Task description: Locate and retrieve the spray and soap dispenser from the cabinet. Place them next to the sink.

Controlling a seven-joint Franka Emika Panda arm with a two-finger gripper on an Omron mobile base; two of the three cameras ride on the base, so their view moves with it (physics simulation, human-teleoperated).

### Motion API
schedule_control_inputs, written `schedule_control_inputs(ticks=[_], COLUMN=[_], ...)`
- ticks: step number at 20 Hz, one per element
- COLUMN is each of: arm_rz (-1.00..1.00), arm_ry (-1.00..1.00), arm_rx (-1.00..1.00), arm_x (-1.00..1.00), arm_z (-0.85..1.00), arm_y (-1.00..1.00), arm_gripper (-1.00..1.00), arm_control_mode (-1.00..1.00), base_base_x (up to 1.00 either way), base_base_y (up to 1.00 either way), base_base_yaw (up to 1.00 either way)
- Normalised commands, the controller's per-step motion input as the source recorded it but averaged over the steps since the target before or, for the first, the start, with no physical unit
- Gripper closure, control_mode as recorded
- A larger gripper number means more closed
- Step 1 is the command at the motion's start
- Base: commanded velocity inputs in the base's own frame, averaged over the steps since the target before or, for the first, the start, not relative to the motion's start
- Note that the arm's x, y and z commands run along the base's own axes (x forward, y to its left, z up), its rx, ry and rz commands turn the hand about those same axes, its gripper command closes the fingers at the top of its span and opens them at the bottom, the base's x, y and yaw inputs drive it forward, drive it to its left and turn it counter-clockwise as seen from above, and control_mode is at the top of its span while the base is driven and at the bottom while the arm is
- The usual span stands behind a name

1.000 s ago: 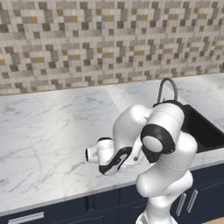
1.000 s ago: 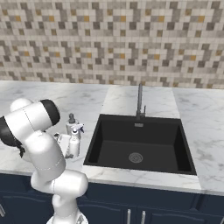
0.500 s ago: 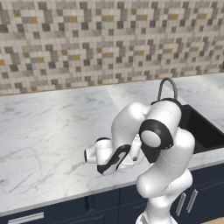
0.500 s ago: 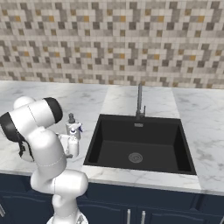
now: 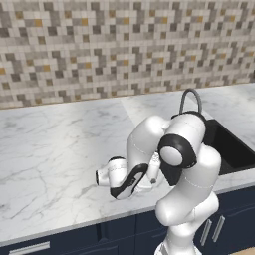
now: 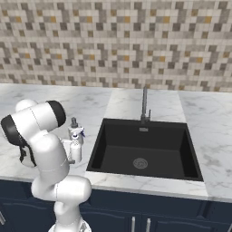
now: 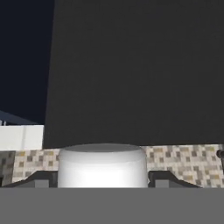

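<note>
Tool (image 7: 103, 178) straddles the slim white plastic spray bottle (image 6: 75, 148), fingers either side at medium width, bottle upright on the white marble counter (image 6: 50, 97), left of frame centre, beside the grey pump soap dispenser (image 6: 73, 128) and black recessed sink (image 6: 144, 149).

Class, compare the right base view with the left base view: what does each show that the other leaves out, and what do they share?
Right base view: the spray and the soap dispenser in plain sight, standing close together on the counter just left of the sink, plus the whole basin with its drain. Left base view: the wide stretch of marble left of the arm, and a silver drawer handle at the bottom left corner. Shared: the faucet, the mosaic wall, the counter, the arm and part of the sink.
</note>
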Motion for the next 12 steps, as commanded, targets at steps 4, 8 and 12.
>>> schedule_control_inputs(ticks=[4,8,12], arm_rz=[0.0,0.0,0.0], arm_ry=[0.0,0.0,0.0], arm_rx=[0.01,0.0,0.0], arm_x=[-0.05,-0.15,-0.23], arm_z=[-0.16,-0.01,0.0], arm_y=[0.01,0.0,0.0], arm_gripper=[-1.0,-1.0,-1.0], arm_control_mode=[-1.0,-1.0,-1.0], base_base_x=[0.0,0.0,0.0], base_base_y=[0.0,0.0,0.0], base_base_yaw=[0.0,0.0,0.0])
